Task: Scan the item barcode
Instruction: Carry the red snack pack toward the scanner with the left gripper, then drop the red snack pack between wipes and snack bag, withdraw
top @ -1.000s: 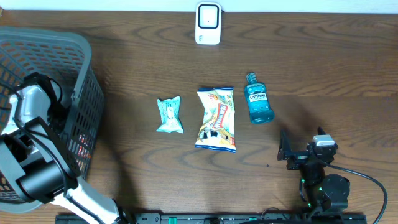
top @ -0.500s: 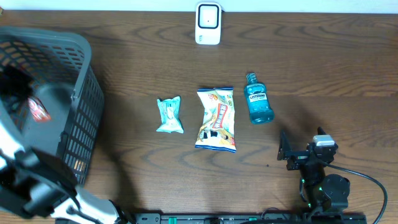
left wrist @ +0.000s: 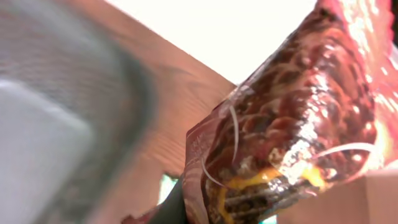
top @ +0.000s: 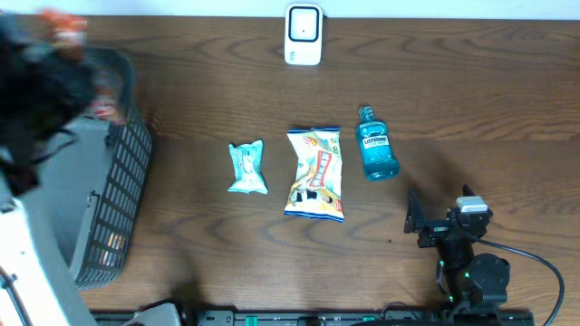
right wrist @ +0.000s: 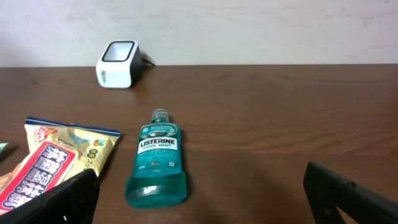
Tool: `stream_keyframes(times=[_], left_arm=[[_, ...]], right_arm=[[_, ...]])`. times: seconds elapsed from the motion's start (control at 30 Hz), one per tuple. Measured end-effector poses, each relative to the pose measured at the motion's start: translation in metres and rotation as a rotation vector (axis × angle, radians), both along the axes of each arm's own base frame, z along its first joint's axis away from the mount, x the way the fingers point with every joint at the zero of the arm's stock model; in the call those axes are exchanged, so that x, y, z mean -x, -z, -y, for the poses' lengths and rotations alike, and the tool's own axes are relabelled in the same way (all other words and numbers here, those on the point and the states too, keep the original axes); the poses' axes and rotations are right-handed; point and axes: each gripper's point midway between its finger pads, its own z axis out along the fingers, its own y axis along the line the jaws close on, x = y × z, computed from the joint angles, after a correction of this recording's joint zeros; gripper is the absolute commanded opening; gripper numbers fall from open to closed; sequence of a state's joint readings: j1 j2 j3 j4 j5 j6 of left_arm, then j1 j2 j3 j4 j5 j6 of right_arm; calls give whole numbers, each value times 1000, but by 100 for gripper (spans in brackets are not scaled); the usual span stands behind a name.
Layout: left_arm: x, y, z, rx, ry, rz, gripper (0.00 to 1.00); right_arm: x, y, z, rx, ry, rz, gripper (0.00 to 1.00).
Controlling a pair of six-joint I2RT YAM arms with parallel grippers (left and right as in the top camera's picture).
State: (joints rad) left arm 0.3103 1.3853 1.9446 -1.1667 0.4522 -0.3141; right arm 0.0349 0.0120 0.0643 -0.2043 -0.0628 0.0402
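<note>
left tool point(top: 59, 50) — clenched on glossy red-brown foil snack packet point(left wrist: 292, 118), upper left; we judge it bound for the table | right tool point(right wrist: 205, 199) — released, idle lower right

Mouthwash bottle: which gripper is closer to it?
Right. The right gripper sits open near the base of the mouthwash bottle; the left gripper is far across the table, by the basket.

Red snack packet point(left wrist: 292, 118) cropped by wrist view's edges; basket point(left wrist: 68, 106) blurred.

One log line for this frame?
left gripper: shut on red snack bag, above basket | right gripper: open, empty | scanner: nothing presented yet
</note>
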Motion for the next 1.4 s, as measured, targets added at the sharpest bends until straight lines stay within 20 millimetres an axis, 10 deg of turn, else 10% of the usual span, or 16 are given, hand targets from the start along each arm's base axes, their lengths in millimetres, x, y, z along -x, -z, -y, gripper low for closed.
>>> stream_keyframes(times=[0.23,0.7,1.0,1.17,1.4], left_arm=[[-7,37,113,-47,320,-104,7],[-18,280,237,-53,379,-780,7],[-11,346,237,-147,240,-949,7],[-11,346,229,-152,148,-959,75],[-3,339,217,-179,97,-989,95]], right_arm=[[0,0,0,0,0,0,99],[0,0,0,0,0,1,99],[0,0,0,0,0,0,99],[0,0,0,0,0,0,99],[0,0,0,0,0,0,99]])
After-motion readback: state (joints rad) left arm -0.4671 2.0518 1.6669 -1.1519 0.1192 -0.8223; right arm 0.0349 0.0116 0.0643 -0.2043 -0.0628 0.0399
